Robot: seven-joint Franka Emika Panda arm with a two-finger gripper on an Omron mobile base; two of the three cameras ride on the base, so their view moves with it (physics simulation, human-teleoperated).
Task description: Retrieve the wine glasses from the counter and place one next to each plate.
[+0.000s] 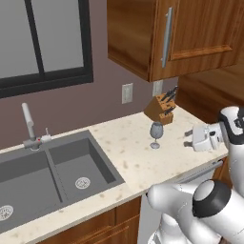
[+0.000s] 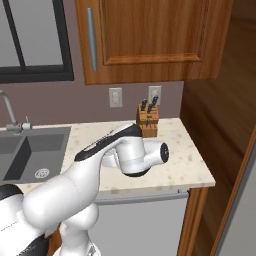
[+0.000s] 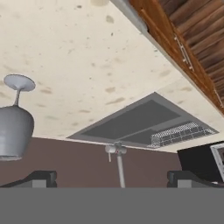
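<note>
One wine glass [image 1: 156,134] stands upright on the beige speckled counter [image 1: 133,159], just in front of the knife block. It is blue-grey with a round bowl, thin stem and flat foot. My gripper [image 1: 190,138] hovers to its right, a short way off, pointing sideways toward it. The hand view is rolled upside down: the wine glass [image 3: 15,127] hangs at the left edge, outside the left fingertip [image 3: 41,178]. The gripper [image 3: 112,179] is open and holds nothing. The plates are out of view.
A wooden knife block [image 1: 162,108] stands against the wall behind the glass. The dark grey double sink [image 1: 47,176] with a silver tap [image 1: 29,126] lies to the left. A wood wall cabinet [image 1: 157,33] hangs overhead. A wood panel [image 2: 220,125] closes the counter's right end.
</note>
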